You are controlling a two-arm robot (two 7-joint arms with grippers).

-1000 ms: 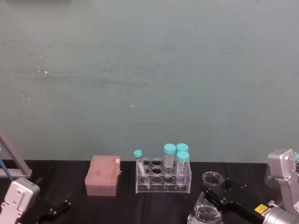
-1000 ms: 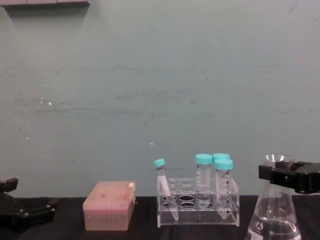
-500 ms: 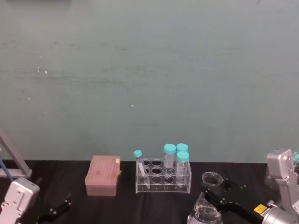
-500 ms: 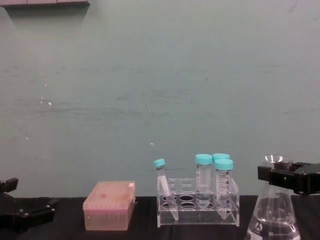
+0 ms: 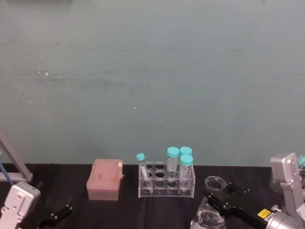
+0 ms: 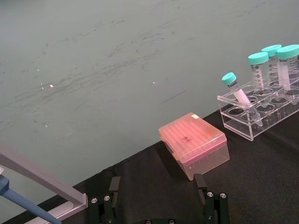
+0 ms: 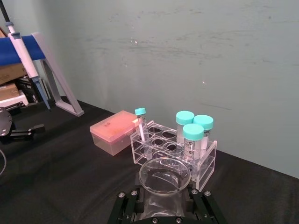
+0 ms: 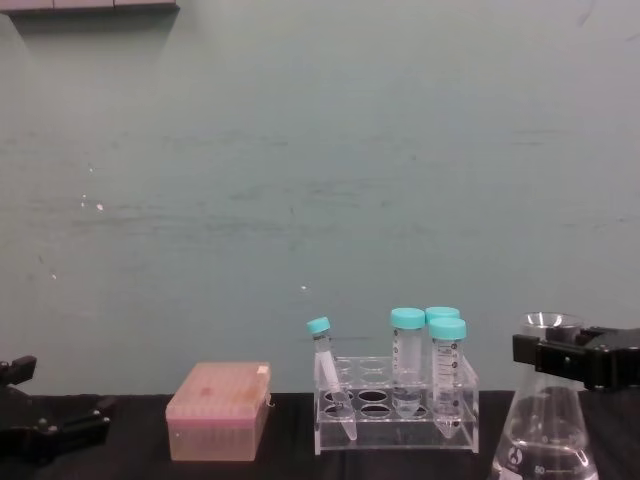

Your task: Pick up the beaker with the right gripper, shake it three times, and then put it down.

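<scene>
The beaker point(image 5: 208, 220) is a clear conical flask holding a little clear liquid, and it is held upright just above the right front of the black table point(image 5: 71, 181). My right gripper point(image 5: 217, 199) is shut on its narrow neck just under the flared rim. Seen from the chest, the black fingers point(image 8: 575, 358) cross the neck of the beaker point(image 8: 545, 440). From the right wrist I look down into the beaker's mouth point(image 7: 164, 175), between the right gripper's point(image 7: 163, 198) two fingers. My left gripper point(image 6: 159, 205) rests open and empty at the left front.
A clear rack point(image 5: 166, 182) with several teal-capped tubes stands just left of and behind the beaker. A pink tip box point(image 5: 105, 179) lies left of the rack. A pipette stand point(image 7: 51, 79) is at the far left. The teal wall closes off the back.
The right gripper and the beaker have sunk slightly and drifted a little to the left. The left arm has not moved.
</scene>
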